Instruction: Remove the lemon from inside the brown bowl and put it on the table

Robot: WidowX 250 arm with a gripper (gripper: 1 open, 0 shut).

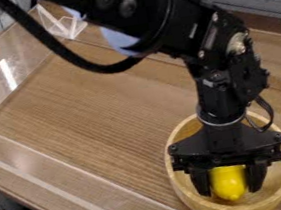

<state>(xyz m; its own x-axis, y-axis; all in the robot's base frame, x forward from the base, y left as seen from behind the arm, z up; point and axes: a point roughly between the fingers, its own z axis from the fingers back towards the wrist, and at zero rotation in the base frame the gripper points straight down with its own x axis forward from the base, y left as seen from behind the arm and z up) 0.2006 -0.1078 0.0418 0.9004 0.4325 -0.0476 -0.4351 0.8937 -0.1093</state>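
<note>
The brown bowl (189,198) sits at the lower right of the table (91,115). Inside it lies the lemon (229,182), small, bright yellow and glossy. My black gripper (229,179) points straight down into the bowl, and its two fingers (200,181) press against the lemon on either side, shut on it. The lemon still rests low inside the bowl. The arm hides the bowl's far rim.
Clear plastic walls (9,68) border the wood-grain tabletop on the left and front. A black cable (89,65) loops off the arm above the table. Bare tabletop stretches to the left of the bowl.
</note>
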